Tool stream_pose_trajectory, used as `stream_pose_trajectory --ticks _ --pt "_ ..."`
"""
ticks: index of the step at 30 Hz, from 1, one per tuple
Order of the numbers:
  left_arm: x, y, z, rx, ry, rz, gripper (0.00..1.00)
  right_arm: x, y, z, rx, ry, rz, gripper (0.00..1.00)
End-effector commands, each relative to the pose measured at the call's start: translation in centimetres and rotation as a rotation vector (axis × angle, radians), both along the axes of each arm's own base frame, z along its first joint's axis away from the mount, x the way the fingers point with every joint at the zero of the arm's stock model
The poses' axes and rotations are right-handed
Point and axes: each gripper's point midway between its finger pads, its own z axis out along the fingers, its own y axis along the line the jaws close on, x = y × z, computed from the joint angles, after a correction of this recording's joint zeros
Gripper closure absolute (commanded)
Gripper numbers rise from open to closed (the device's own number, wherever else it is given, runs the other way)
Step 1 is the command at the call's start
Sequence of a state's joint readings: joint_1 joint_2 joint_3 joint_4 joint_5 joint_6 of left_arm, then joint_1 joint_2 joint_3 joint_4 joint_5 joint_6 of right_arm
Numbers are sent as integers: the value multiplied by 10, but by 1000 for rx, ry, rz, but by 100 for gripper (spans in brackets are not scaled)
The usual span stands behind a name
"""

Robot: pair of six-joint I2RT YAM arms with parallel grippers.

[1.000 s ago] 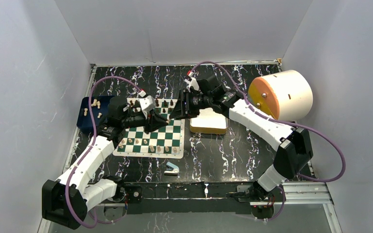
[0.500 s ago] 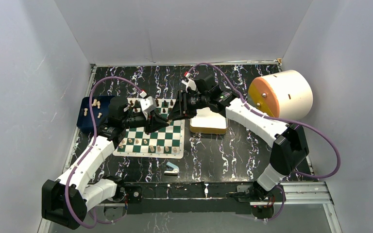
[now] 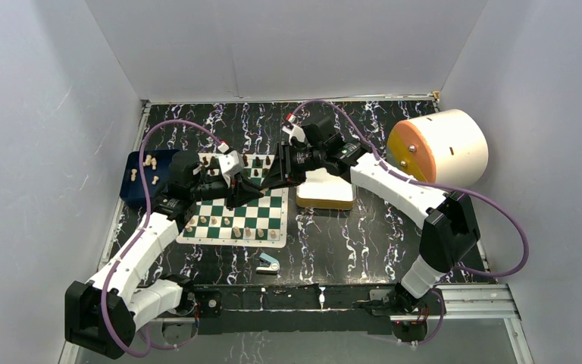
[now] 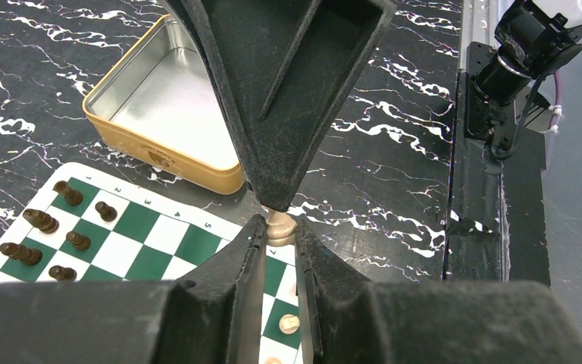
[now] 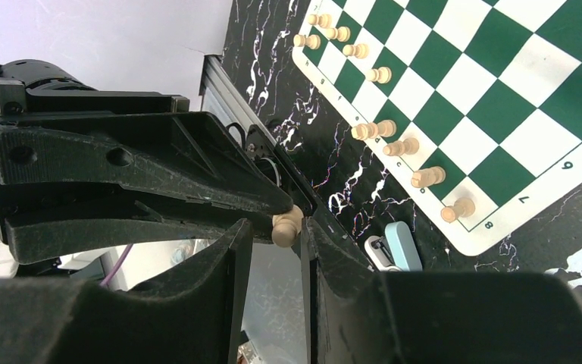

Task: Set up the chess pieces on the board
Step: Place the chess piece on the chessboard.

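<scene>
Two arms are reaching in from the near edge of the black marbled counter [image 3: 364, 235] and meeting tip to tip above the right part of the board [image 3: 231, 240].

At far left, a dark blue tray [image 3: 138, 193] is sitting beside the board, with loose pale pieces [image 3: 150, 161] lying in it. The left arm is stretching forward, then bending rightward at the elbow, its wrist held high over the squares. The left claw [image 4: 279, 227] is pinching a single pale piece [image 4: 280, 224] tightly between its tips, holding it up off the board.

Below, pale chess pieces [image 3: 235, 230] are standing along the board's near rows and dark chess pieces [image 4: 61, 227] along its far rows. A small blue-and-white stapler-like object [image 3: 268, 263] is lying on the counter just in front of the board.

The right claw [image 5: 276, 227] is straddling the head of that same piece, its jaws standing narrowly apart with a sliver of gap showing on one side. Behind it, the right arm is arcing leftward over an open silver tin [image 3: 326, 193]. At far right, a white drum with an orange face [image 3: 439, 148] is resting on its side.
</scene>
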State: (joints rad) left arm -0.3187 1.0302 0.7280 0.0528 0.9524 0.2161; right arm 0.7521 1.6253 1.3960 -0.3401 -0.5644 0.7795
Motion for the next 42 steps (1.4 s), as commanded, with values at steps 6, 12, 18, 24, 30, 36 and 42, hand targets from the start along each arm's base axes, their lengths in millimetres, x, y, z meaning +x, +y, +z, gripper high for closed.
stream_pose_trajectory --ticks 6,12,18,24,30,36,42 --pt "-4 -2 7 -10 -43 -15 100 1 4 8 35 -13 25 73" --pt "1 2 0 8 -36 34 100 -1 2 8 39 -18 21 86" --pt "7 7 -8 27 -28 88 95 1 -1 3 29 -32 -2 87" --pt "11 10 -15 29 50 152 69 15 -4 2 4 -113 -50 87" --pt "17 22 -26 37 126 291 49 32 -11 -9 -79 -197 -94 85" --pt "36 51 -31 77 186 550 11 39 -12 -24 -116 -264 -102 86" --pt "66 93 -16 117 234 876 7 35 2 -36 -156 -343 -72 86"
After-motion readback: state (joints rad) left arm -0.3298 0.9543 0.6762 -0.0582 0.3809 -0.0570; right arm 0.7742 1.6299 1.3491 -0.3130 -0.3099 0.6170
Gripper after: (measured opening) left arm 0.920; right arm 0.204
